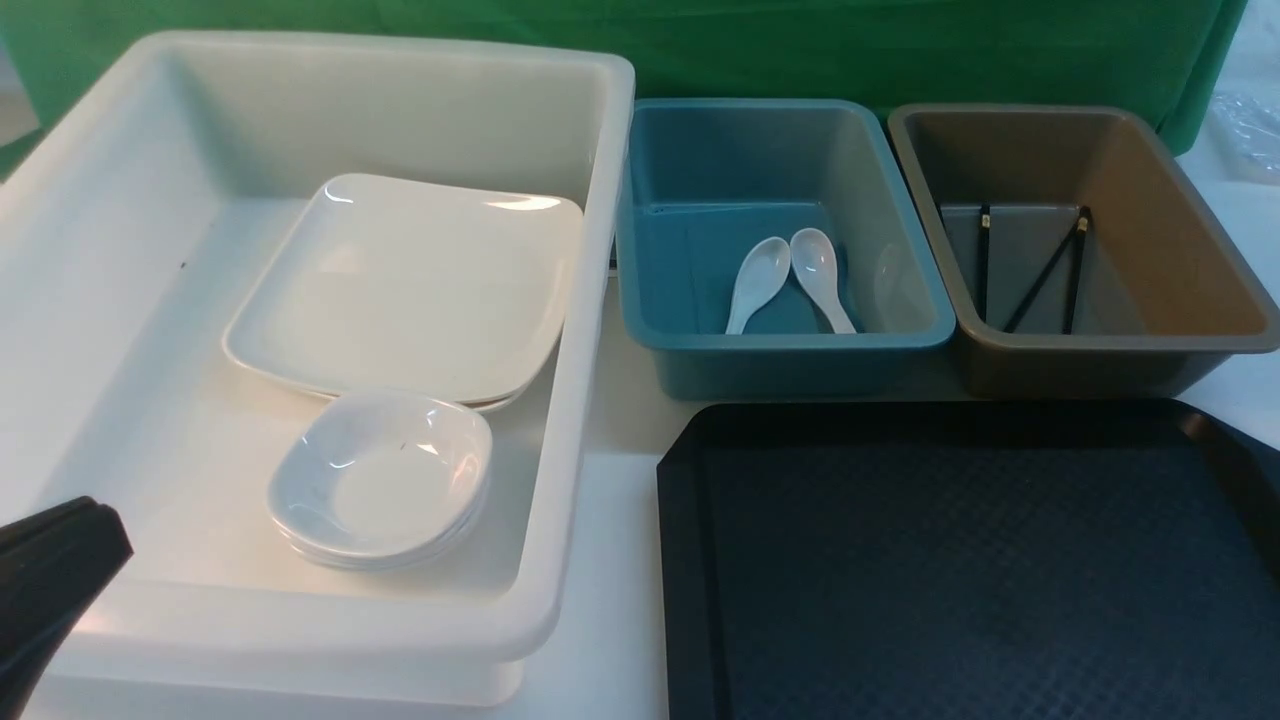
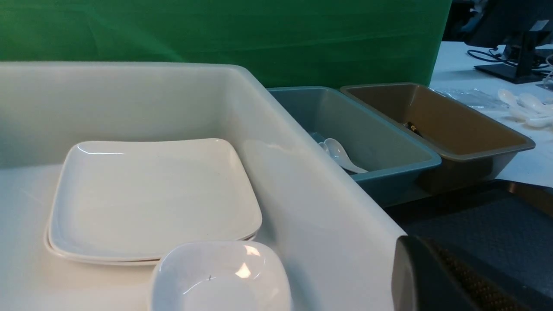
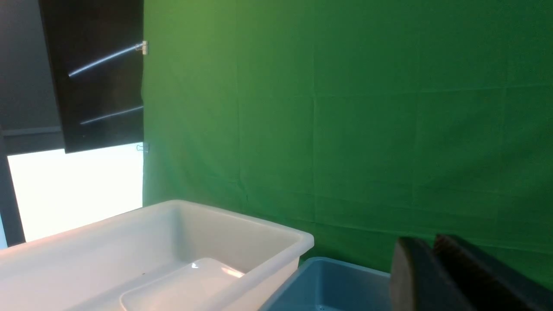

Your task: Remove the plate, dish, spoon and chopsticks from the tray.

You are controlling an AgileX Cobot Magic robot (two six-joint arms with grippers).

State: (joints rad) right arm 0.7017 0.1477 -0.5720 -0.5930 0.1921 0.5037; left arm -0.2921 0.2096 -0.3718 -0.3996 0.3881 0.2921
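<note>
Left tool [image 1: 45, 570], near corner by the white tub [image 1: 560, 520], jaws shut, empty; right tool [image 3: 436, 268] clenched, empty. Tray [image 1: 960, 560] bare: plate [image 1: 410, 285] in tub, spoon [image 1: 822, 277] in teal bin [image 1: 790, 345], chopsticks [image 1: 1040, 268] in brown bin [image 1: 1120, 350]. Risk: careless retraction could clip tub rim and jostle the stacked dish [image 1: 385, 480].

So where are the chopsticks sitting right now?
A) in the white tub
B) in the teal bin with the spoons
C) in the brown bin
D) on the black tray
C: the chopsticks lie inside the brown bin, while the tray shows nothing on its visible surface.
</note>
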